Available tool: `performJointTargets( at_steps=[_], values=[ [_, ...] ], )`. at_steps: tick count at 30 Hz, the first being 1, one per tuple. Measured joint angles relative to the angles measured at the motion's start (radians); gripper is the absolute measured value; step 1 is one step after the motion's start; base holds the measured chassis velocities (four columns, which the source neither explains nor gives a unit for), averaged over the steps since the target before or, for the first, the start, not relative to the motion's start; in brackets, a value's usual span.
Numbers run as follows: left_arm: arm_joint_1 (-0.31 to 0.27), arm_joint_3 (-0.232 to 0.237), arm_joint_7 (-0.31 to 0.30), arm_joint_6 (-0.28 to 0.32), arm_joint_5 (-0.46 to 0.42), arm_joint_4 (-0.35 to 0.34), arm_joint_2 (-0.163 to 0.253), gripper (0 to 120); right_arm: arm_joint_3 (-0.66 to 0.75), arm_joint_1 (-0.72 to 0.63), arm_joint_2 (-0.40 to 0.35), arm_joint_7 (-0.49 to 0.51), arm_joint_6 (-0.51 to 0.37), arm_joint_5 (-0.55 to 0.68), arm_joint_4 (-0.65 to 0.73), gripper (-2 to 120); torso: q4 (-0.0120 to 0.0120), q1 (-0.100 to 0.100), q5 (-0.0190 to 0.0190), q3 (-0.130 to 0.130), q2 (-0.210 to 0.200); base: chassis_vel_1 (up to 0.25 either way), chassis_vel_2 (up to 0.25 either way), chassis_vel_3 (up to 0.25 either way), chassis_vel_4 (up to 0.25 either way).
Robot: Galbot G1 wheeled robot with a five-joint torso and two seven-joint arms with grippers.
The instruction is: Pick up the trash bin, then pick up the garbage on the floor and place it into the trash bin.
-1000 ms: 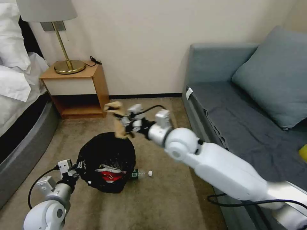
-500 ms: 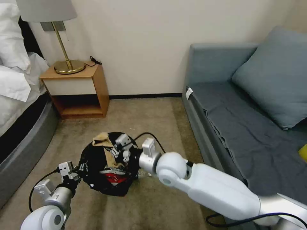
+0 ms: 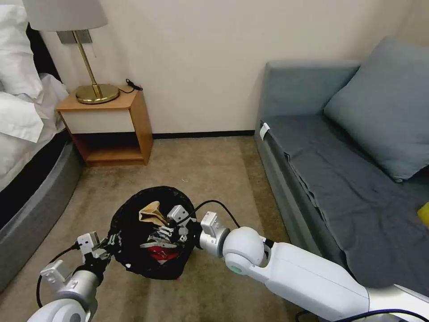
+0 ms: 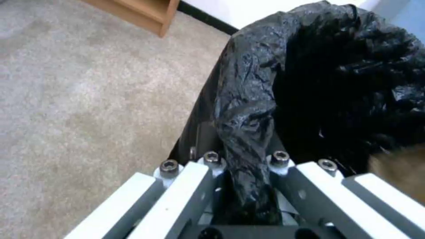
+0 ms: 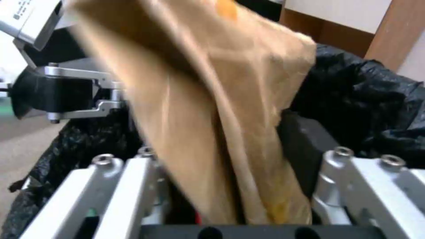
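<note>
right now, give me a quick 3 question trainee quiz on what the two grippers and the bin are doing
1. True or false: the left gripper is clamped on the rim of the trash bin.
2. What is between the fingers of the right gripper?
A. a clear bottle
B. the crumpled brown paper
C. nothing
3. Fill in: the red-and-white carton lies ___ the bin.

Key:
1. True; the black liner is pinched at the rim.
2. B; the paper is over the bin's opening.
3. inside
</note>
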Motion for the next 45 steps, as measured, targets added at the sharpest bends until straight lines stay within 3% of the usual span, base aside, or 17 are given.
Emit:
performJointTargets(
  at_steps=[13,25,30,36,45],
  values=[
    [-0.015,-0.011,-0.023,-0.007,-0.028,0.011,-0.003,4,-0.033,0.043,0.027,-0.011,-0.041,-0.036,-0.007,98,0.0,0.0,0.0,0.0,0.0,0.0,0.0,0.0,0.0],
    [-0.021,-0.024,-0.031,-0.018,-0.05,0.031,0.005,4,-0.026,0.053,0.031,-0.037,-0.021,-0.092,-0.011,100,-0.0001,0.0,0.0,0.0,0.0,0.0,0.0,0.0,0.0],
    [-0.026,-0.028,-0.076,-0.045,-0.047,0.034,0.011,4,0.015,0.051,0.044,0.006,-0.007,-0.095,-0.019,100,0.0001,0.0,0.0,0.0,0.0,0.0,0.0,0.0,0.0],
    [-0.036,-0.064,-0.112,-0.07,0.01,0.037,0.026,4,0.077,0.016,0.052,0.071,-0.031,-0.12,-0.055,100,0.0001,0.0,0.0001,0.0,0.0,0.0,0.0,0.0,0.0],
    [-0.044,-0.115,-0.088,-0.076,0.044,0.074,0.042,4,0.114,-0.028,0.047,0.064,-0.047,-0.177,-0.195,100,-0.0001,0.0,0.0,0.0,0.0,0.0,0.0,0.0,0.0]
  ],
)
